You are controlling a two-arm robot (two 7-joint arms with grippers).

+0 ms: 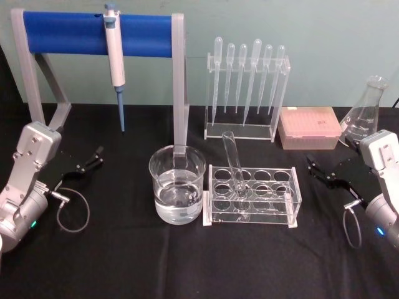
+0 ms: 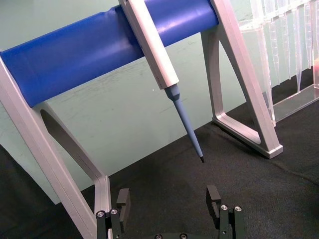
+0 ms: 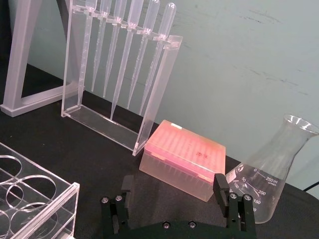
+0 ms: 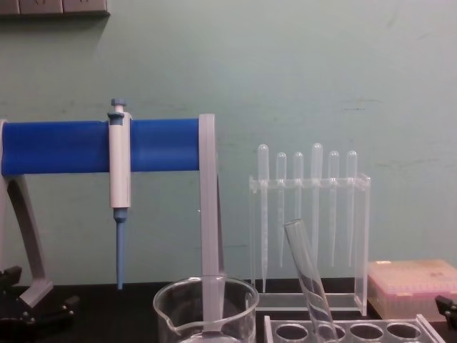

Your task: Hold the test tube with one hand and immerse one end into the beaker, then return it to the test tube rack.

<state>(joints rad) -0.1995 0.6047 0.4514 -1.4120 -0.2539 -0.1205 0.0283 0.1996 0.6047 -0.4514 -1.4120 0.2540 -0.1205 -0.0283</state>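
left gripper [image 1: 89, 161] jaws wide apart, empty, touching nothing, right gripper [image 1: 317, 169] same, test tube [image 1: 234, 163] leaning in rack [image 1: 294, 198] between them, beaker [image 1: 189, 164] on rack's left-gripper side

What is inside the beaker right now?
The beaker holds clear liquid in its lower half, nothing else. The test tube leans in the rack beside it. Nothing covers the inside.

The test tube [image 1: 233, 163] leans in a rack [image 1: 293, 198] just right of the beaker [image 1: 177, 187]. Behind the rack stands a pipette holder [image 1: 282, 99], with a box [image 1: 310, 128] and flask [image 1: 366, 113] to its right. A micropipette [image 1: 114, 57] hangs on a stand [image 1: 65, 34] behind the beaker. The left gripper [image 2: 168, 201] and right gripper [image 3: 174, 191] flank them.
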